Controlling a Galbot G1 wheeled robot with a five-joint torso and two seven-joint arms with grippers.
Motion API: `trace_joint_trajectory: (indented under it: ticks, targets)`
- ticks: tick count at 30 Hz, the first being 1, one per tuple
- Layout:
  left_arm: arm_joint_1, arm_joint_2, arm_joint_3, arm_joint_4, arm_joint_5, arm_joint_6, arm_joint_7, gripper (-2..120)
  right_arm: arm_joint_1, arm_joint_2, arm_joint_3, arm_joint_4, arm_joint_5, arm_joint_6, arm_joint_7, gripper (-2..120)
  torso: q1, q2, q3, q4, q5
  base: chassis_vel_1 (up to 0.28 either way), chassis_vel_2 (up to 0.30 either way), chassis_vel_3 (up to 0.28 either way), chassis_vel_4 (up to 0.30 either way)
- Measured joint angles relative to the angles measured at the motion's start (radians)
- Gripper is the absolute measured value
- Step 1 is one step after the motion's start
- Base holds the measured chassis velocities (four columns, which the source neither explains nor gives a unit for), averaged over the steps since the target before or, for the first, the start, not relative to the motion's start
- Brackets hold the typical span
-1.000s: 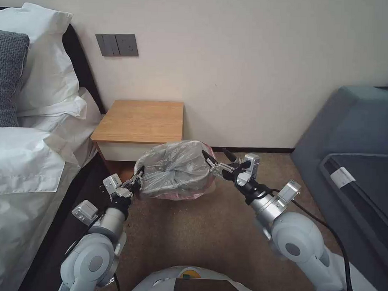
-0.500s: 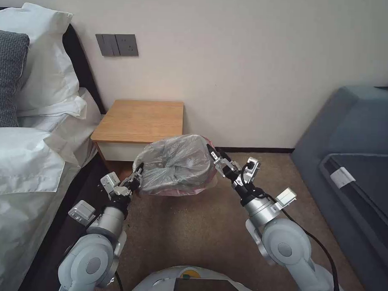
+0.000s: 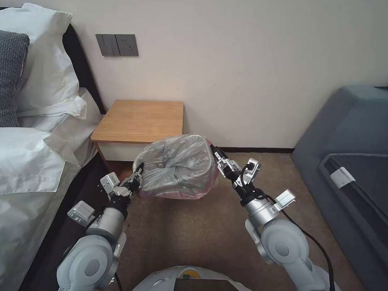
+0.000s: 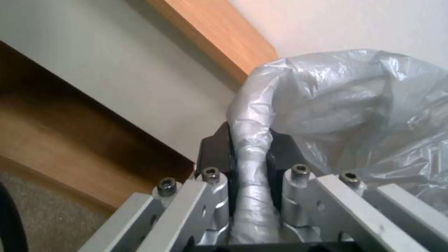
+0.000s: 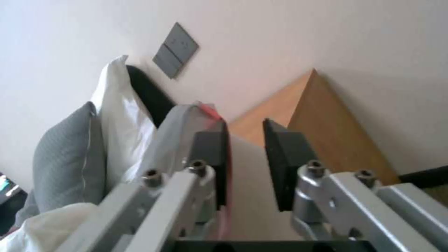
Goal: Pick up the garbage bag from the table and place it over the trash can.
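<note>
The garbage bag (image 3: 176, 166) hangs crinkled and puffed just in front of the table (image 3: 140, 118), above the carpet. My left gripper (image 3: 137, 177) is shut on the bag's left edge; in the left wrist view a twisted strand of the garbage bag (image 4: 252, 164) runs between the fingers of that gripper (image 4: 250, 140). My right gripper (image 3: 215, 154) is at the bag's right edge and is open. In the right wrist view the bag's pink rim (image 5: 212, 112) lies against one finger, and that gripper (image 5: 245, 140) shows a gap between its pads. The trash can is hidden.
A bed with white pillows (image 3: 32, 157) stands close on the left, beside my left arm. A grey sofa (image 3: 355, 147) fills the right side. The wall with a switch plate (image 3: 117, 45) is behind the table. Bare carpet (image 3: 190, 238) lies in front of me.
My right gripper has stayed at the bag's right edge, where the pink rim now shows. The left gripper has kept its hold.
</note>
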Motion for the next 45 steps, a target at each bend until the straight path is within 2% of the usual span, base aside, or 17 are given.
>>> trace_joint_trajectory:
  ticks: [2, 3, 5, 18, 23, 25, 30, 45]
  targets:
    - [-0.003, -0.001, 0.001, 0.0, 0.0, 0.0, -0.001, 9, 0.004, 0.0, -0.002, -0.001, -0.001, 0.001, 0.0, 11, 0.0, 0.0, 0.0, 0.0, 0.0, 0.0, 0.0, 0.0, 0.0]
    - [-0.003, -0.001, 0.001, 0.0, 0.0, 0.0, -0.001, 9, 0.004, 0.0, -0.002, -0.001, -0.001, 0.001, 0.0, 11, 0.0, 0.0, 0.0, 0.0, 0.0, 0.0, 0.0, 0.0, 0.0]
    - [-0.004, -0.002, 0.004, 0.0, -0.002, 0.0, -0.001, 9, 0.008, 0.0, -0.003, -0.006, -0.005, 0.001, 0.0, 0, 0.0, 0.0, 0.0, 0.0, 0.0, 0.0, 0.0, 0.0, 0.0]
    - [-0.008, -0.004, -0.003, -0.012, -0.04, 0.003, -0.002, 9, 0.014, 0.012, 0.019, -0.025, -0.088, 0.022, -0.005, 0, 0.0, 0.0, 0.0, 0.0, 0.0002, 0.0, 0.0, 0.0, 0.0]
    - [-0.016, -0.005, -0.008, 0.003, -0.057, 0.003, 0.007, 9, -0.035, 0.035, 0.034, 0.04, -0.078, 0.03, 0.002, 4, 0.0, 0.0, 0.0, -0.0002, 0.0, 0.0, 0.0, 0.0, 0.0]
    - [-0.019, 0.002, -0.011, 0.014, -0.075, 0.003, 0.011, 9, -0.074, 0.05, 0.037, 0.083, -0.053, 0.031, -0.008, 18, 0.0, 0.0, 0.0, -0.0004, -0.0001, 0.0, 0.0, 0.0, 0.0]
    - [-0.021, 0.001, -0.011, 0.018, -0.084, 0.003, 0.012, 9, -0.093, 0.067, 0.036, 0.098, -0.006, 0.032, -0.021, 30, 0.0, 0.0, 0.0, 0.0, -0.0001, 0.0, 0.0, 0.0, 0.0]
    - [-0.029, -0.014, -0.014, 0.002, -0.103, 0.003, 0.012, 9, -0.124, 0.125, 0.024, 0.072, 0.008, 0.035, -0.058, 32, 0.0, 0.0, 0.0, 0.0, 0.0, 0.0, 0.0, 0.0, 0.0]
